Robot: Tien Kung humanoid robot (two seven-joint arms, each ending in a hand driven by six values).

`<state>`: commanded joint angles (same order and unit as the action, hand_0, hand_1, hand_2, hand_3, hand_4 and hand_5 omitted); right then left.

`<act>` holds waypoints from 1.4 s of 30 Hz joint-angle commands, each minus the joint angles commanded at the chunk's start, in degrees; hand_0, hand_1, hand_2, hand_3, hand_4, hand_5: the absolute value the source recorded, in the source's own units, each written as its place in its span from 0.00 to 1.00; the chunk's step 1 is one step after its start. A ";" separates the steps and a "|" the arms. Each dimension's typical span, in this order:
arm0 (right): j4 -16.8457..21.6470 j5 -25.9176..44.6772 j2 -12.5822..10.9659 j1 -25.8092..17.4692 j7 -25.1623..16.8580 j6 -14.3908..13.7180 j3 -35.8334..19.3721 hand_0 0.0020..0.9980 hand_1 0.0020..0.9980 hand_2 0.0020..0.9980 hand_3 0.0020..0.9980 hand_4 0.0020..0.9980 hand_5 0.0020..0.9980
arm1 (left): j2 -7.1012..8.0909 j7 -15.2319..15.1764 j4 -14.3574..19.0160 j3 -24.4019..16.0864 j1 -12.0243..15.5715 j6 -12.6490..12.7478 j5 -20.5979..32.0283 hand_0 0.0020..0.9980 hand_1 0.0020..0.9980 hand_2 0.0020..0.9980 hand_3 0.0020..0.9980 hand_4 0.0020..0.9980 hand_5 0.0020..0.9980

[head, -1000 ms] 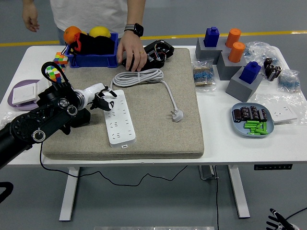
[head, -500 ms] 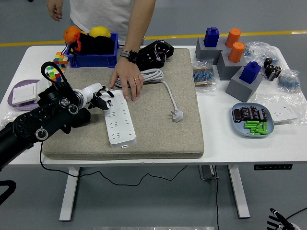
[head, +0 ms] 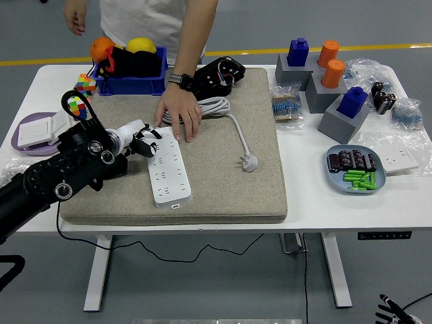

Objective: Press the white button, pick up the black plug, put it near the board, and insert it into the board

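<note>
Left of the left hand (head: 145,140), a white switch plate (head: 32,132) lies on a purple tray (head: 20,144) at the surface's (head: 223,214) left edge, and two colour cubes (head: 79,94) sit just behind the black arm. The hand itself rests at the far end of the white board (head: 165,166), a power strip lying lengthwise on the grey mat (head: 223,182); its fingers are curled close over that end, but whether they hold anything cannot be told. Behind the hand stands a blue bin (head: 131,82) with an orange and a yellow ball. Just right of the hand, a person's hand (head: 178,113) lies flat, fingers spread, on the mat, touching the board's far corner and a coiled white cable (head: 210,106). That cable runs right and nearer to a white plug (head: 249,162), well right of the hand. The black plug (head: 217,74) lies at the mat's far edge, behind the person's wrist. Far right are grey blocks (head: 337,111) with blue and orange pegs, bags of small parts, and a plate (head: 356,170) of green and dark pieces. The right hand just shows at the bottom-right corner of the view.
</note>
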<state>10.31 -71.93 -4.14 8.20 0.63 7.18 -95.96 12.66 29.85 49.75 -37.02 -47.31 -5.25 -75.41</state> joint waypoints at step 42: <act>0.00 -0.75 0.32 -0.44 -0.47 0.34 -1.50 0.81 0.71 0.70 0.68 0.76 0.60 | 11.97 -12.23 19.82 -27.90 24.92 -5.76 -17.89 0.86 0.93 0.87 0.32 1.00 0.00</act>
<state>10.31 -72.68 -3.82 7.76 0.16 7.52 -97.46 24.63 17.63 69.57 -64.92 -22.40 -11.02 -93.30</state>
